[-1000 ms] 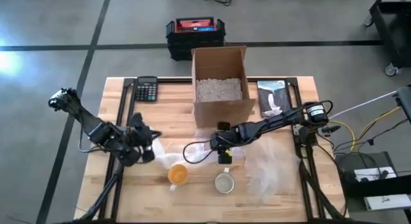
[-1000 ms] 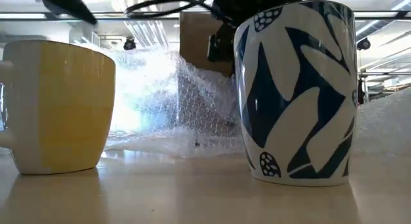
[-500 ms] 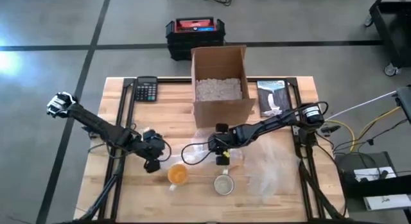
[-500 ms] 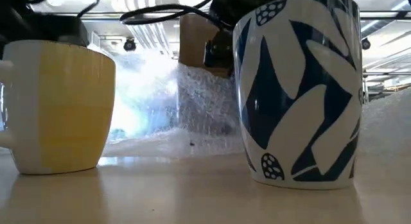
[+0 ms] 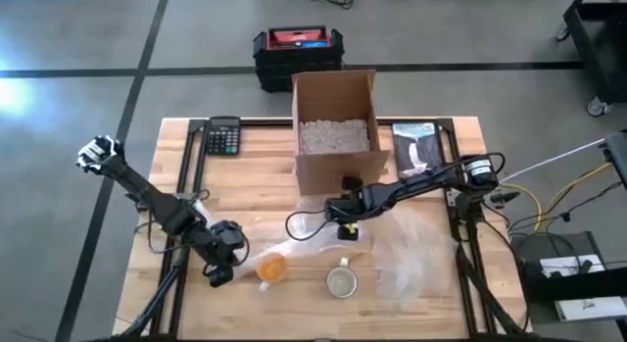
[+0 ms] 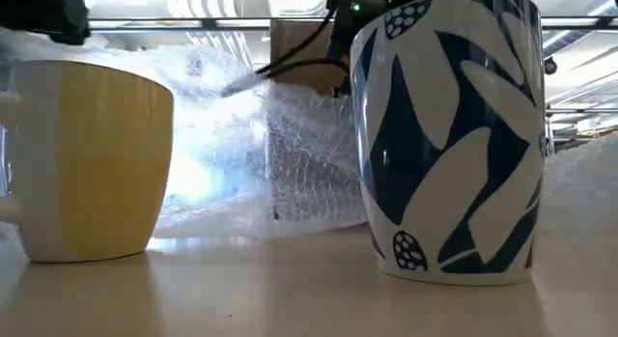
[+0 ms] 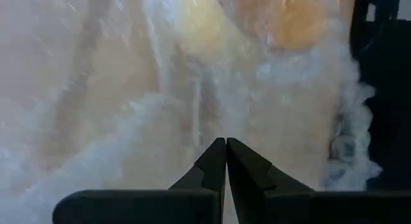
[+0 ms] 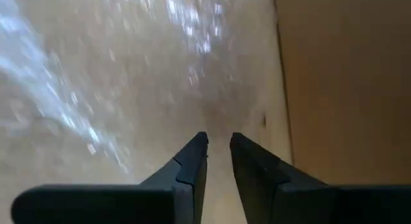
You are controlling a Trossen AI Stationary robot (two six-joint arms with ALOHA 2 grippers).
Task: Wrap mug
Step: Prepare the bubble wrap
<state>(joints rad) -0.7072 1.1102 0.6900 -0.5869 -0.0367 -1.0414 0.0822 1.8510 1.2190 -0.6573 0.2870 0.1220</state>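
Note:
A yellow mug and a blue-and-white patterned mug stand upright near the table's front edge. Behind them, a clear sheet of bubble wrap stretches between my two grippers. My left gripper is at the front left, left of the yellow mug, shut on the sheet. My right gripper is behind the mugs, in front of the box, with its fingers nearly together on the sheet. My left gripper pinches the wrap's left end between its two fingers. That end tapers toward the fingers and looks drawn out, raised off the table beside the yellow mug. My right gripper pinches the wrap's far right part. How many layers it has, I cannot tell. The sheet stands up from the table below it.
An open cardboard box with packing peanuts stands at the far middle. There is a calculator at the far left and a printed packet at the far right. More loose wrap lies at the front right.
My left gripper has swung toward the yellow mug, then toward the near left corner, drawing the wrap's left end out with it. In the low view the sheet has risen behind the yellow mug. My right gripper has gone slightly toward the far edge.

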